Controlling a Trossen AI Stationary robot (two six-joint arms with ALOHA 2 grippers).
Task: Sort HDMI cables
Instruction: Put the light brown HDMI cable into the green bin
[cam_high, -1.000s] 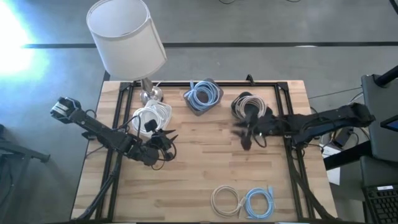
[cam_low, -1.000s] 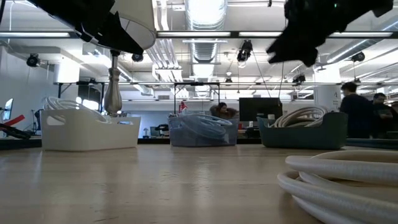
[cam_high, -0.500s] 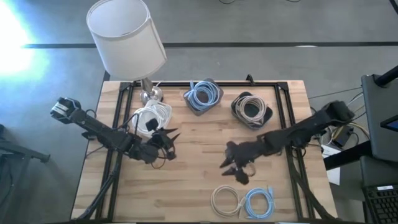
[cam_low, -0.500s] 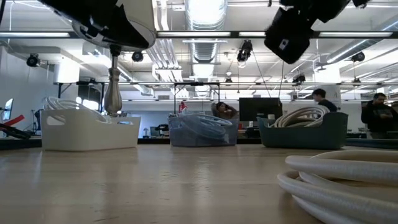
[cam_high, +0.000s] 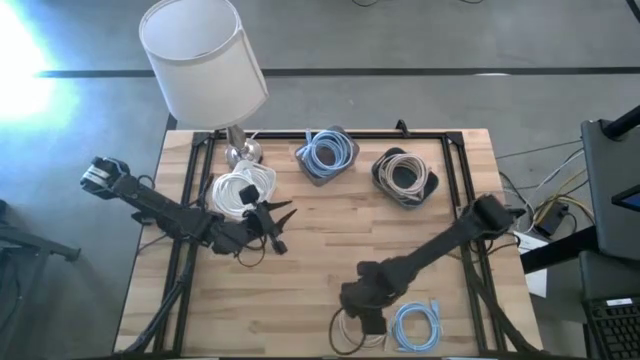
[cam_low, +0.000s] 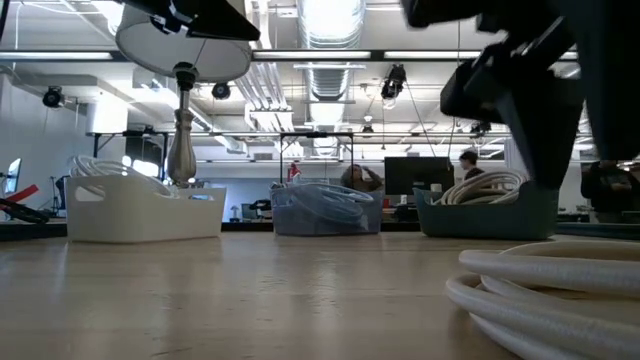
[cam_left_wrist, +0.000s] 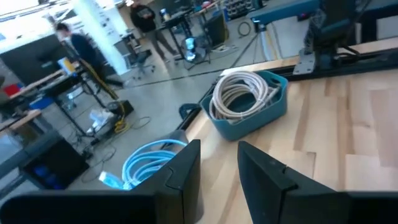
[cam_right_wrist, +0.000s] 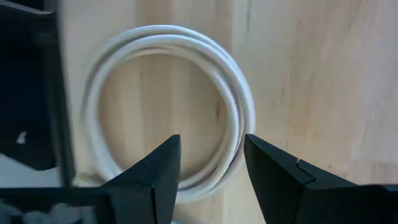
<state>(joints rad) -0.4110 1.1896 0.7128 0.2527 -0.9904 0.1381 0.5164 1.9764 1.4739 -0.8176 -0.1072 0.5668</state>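
The right gripper (cam_high: 362, 322) has moved down from mid-table and now hangs open over the beige coil (cam_right_wrist: 168, 106). The left gripper (cam_high: 278, 224), open too, has moved nearer the white bin (cam_high: 243, 190).

Three bins (cam_low: 145, 208) of coiled cables line the table's (cam_low: 250, 290) far edge.

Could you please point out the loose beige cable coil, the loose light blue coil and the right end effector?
beige cable coil (cam_right_wrist: 239, 118), right wrist view, coil's strands.
light blue coil (cam_high: 415, 327), high view, coil's ring.
right end effector (cam_right_wrist: 210, 163), right wrist view, between its fingertips.
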